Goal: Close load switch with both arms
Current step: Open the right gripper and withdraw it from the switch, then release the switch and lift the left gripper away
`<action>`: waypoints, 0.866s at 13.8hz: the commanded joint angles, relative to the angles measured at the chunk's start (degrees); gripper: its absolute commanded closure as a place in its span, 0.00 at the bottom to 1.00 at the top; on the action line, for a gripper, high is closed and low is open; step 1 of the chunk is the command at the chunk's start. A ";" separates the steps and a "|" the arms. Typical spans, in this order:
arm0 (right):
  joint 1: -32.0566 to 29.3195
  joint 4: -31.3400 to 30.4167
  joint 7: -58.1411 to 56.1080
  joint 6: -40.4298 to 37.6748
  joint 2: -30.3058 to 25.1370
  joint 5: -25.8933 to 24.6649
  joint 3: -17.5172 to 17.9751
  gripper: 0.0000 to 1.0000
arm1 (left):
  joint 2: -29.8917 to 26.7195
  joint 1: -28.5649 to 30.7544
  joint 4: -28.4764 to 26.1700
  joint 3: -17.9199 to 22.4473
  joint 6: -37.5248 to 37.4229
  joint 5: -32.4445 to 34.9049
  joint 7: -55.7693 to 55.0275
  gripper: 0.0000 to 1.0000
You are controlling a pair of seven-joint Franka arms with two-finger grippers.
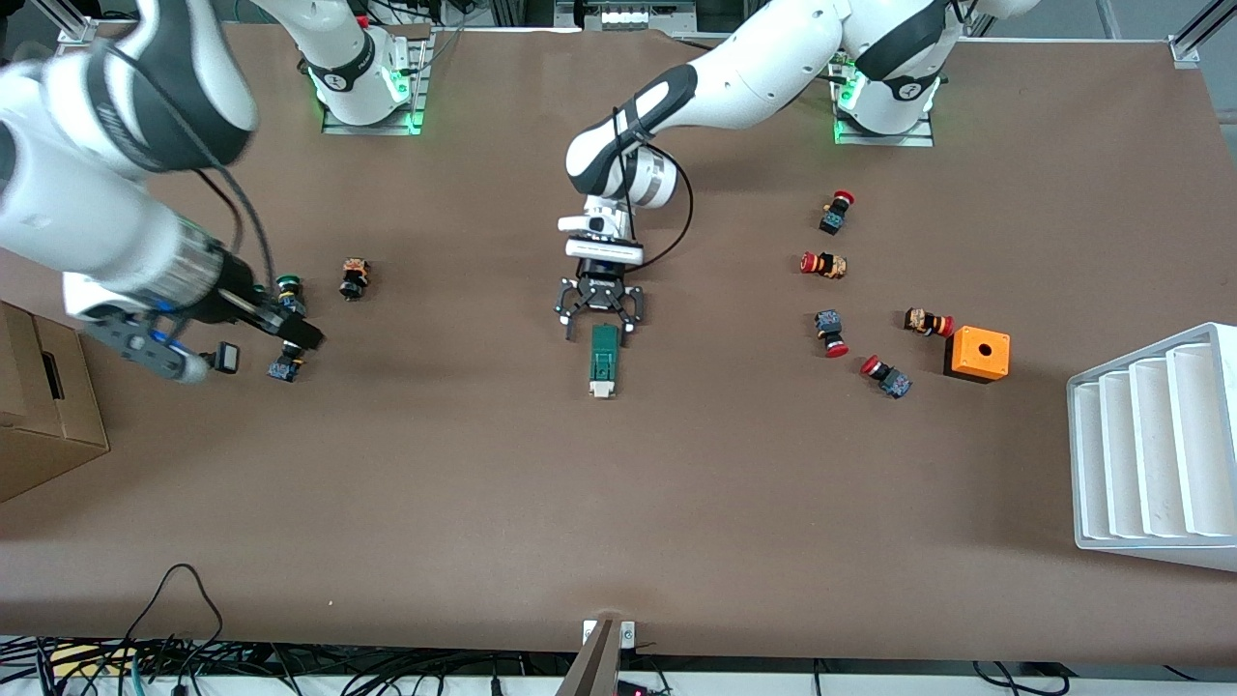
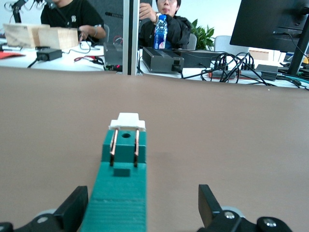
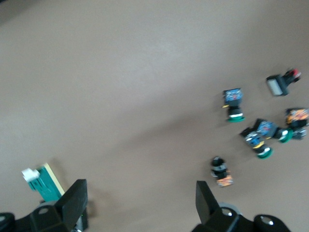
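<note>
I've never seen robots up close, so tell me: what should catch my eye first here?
Probably the left arm's end effector, open and low at the middle of the table, right at one end of the dark-green load switch with its white tab. Next, the right arm's open end effector hangs over a cluster of green-capped buttons, and a bright orange box stands toward the left arm's end.

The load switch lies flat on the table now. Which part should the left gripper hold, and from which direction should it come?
Probably the dark-green body of the load switch, at the end away from its white tab. The block is narrow with long straight sides, so fingers can close across its width. The left gripper, open, already stands at that end; moving in low along the block from there looks simplest. The right gripper is over the green-capped buttons.
</note>
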 commanded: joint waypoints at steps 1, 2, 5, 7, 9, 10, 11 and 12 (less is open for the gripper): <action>-4.53 -2.09 -11.52 -2.58 -3.51 -0.02 1.72 0.01 | -3.82 0.53 -1.11 -2.51 1.25 -4.77 1.52 0.00; -5.59 -2.18 -15.21 -3.63 -4.22 -0.02 1.72 0.01 | -5.14 0.96 -1.98 -2.69 1.25 -5.48 2.75 0.00; -7.79 -3.15 -26.29 -3.65 -6.24 -0.81 1.54 0.01 | -6.73 6.31 -2.52 -8.73 2.22 -6.89 7.92 0.00; -7.97 -3.33 -29.04 -3.82 -6.95 -1.16 1.02 0.01 | -7.26 12.80 -2.96 -15.23 2.13 -7.33 13.10 0.00; -8.06 -2.54 -29.14 -4.96 -6.51 -1.77 1.01 0.01 | -7.26 21.84 -3.66 -24.61 2.04 -9.16 20.83 0.00; -7.89 -2.19 -29.14 -4.96 -6.34 -2.47 1.01 0.01 | -7.26 26.50 -3.58 -30.14 1.87 -12.92 24.96 0.00; -7.71 -2.10 -29.05 -4.88 -6.25 -3.00 1.10 0.01 | -7.26 31.50 -3.31 -35.51 1.87 -17.05 29.00 0.00; -7.62 -2.01 -29.05 -4.44 -6.16 -3.27 1.19 0.01 | -7.17 36.69 -3.22 -41.13 1.87 -20.83 34.44 0.00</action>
